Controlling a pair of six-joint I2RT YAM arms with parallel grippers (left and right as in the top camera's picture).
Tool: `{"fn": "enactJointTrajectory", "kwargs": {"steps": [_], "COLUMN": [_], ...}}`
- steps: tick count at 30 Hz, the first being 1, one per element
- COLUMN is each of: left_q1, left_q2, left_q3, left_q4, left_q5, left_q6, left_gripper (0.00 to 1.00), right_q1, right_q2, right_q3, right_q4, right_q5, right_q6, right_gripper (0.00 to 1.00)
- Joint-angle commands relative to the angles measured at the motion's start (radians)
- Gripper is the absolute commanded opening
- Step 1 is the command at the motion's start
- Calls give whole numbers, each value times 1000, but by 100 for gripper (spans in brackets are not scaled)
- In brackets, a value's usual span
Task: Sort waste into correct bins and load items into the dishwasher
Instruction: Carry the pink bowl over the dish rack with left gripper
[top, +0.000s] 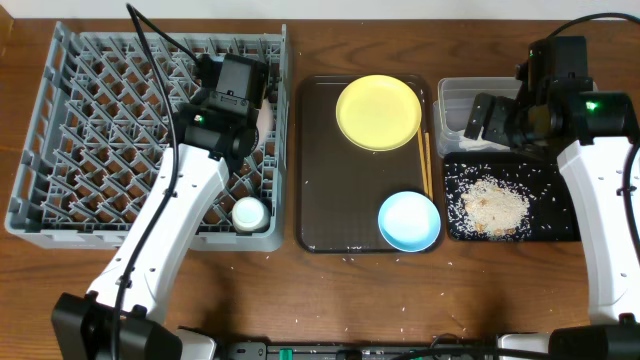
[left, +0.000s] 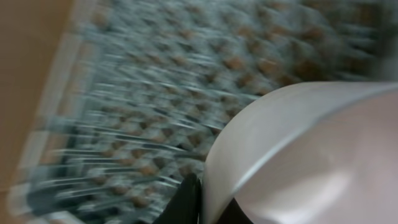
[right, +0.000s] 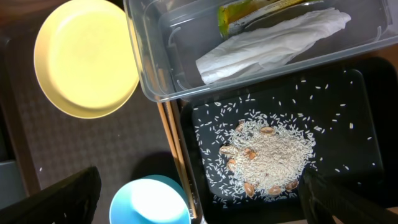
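My left gripper (top: 258, 100) hangs over the right side of the grey dish rack (top: 90, 120). It is shut on the rim of the white bowl (left: 298, 155), which shows as a pale sliver in the overhead view (top: 266, 120). The left wrist view is blurred. A small white cup (top: 249, 212) stands in the rack's front right corner. My right gripper (right: 199, 183) is open and empty above the clear tub (top: 455, 100) and black tray (top: 560, 225). The tub holds the wrapper (right: 261, 11) and napkin (right: 267, 40). Rice scraps (right: 267, 155) lie in the black tray.
The dark brown tray (top: 320, 180) in the middle carries the yellow plate (top: 378, 112), the light blue dish (top: 409, 221) and chopsticks (top: 425, 165) along its right edge. A few rice grains lie scattered on the wooden table in front of it.
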Motion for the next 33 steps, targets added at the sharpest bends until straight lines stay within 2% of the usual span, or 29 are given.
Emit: {"fn": "enactJointTrajectory", "kwargs": {"steps": [1,9,14,17,21,33], "left_q1": [3,-21,-100,-161,-196,-196], "left_q2": [36,102,103,103,103,116], "left_q3": [3,-59,-154,-242,-347,-387], "left_q4": [3,11,10,66,175,253], "left_q5": [-362,-549,-610,-667,-753,-715], "left_q6": [-29,-109,-312,-360,-364,-364], "left_gripper": [7,8,7,7,7,7], "right_q1": [-3,-4,-3,-3,-3,3], "right_q2": [4,4,4,4,4,4], "right_q3": [-6,-6,-6,-6,-6,-6], "right_q4": [-1,-1,-1,-1,-1,-1], "right_q5": [10,10,10,10,10,10], "right_q6": [-11,-11,-11,-11,-11,-11], "right_gripper": [99,99,99,99,99,99]}}
